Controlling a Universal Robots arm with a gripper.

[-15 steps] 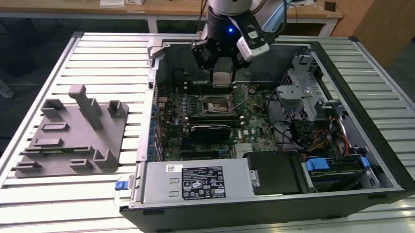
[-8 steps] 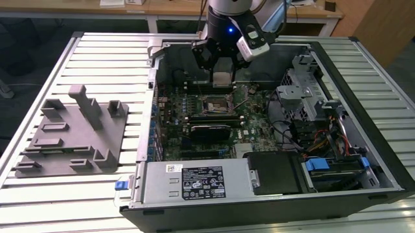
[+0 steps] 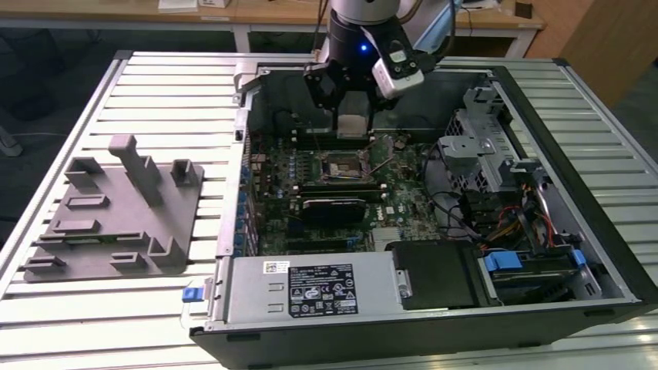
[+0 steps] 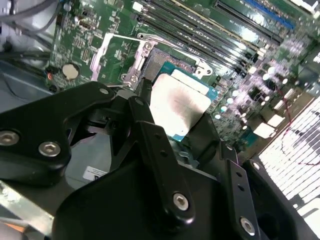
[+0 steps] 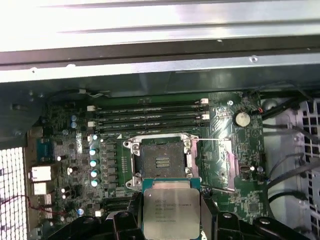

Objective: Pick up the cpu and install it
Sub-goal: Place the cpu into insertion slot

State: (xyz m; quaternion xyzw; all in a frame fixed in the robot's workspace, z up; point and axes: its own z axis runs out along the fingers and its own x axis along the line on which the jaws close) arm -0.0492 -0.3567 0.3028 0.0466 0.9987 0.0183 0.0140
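The gripper (image 3: pixel 353 116) is closed on the cpu (image 3: pixel 353 125), holding it by two opposite edges, with a black finger (image 5: pixel 207 217) pressed against one side in the first wrist view and its partner against the other side. The cpu (image 5: pixel 171 209) lies flat between them with its pale metal top facing up toward the camera, and it hangs in the air inside the open computer case (image 3: pixel 575 116), not touching the motherboard (image 3: pixel 406 196). The relation that matters is between the chip and the socket (image 5: pixel 162 161): in the first wrist view the socket sits just past the cpu's free edge, near but apart, so the chip is not yet over it. In the exterior view the socket (image 3: pixel 337 166) lies toward the power supply (image 3: pixel 308 289) from the gripper, which hangs closer to the memory slots (image 3: pixel 331 141). The socket looks open, with its dark contact bed showing inside the metal frame. The cpu is close to square, and its edges run roughly parallel to the socket frame, so I judge it squared up rather than twisted. How high it hangs above the board cannot be told. The grey fixture (image 3: pixel 113 216) stands on the table (image 3: pixel 175 100), well apart from the work
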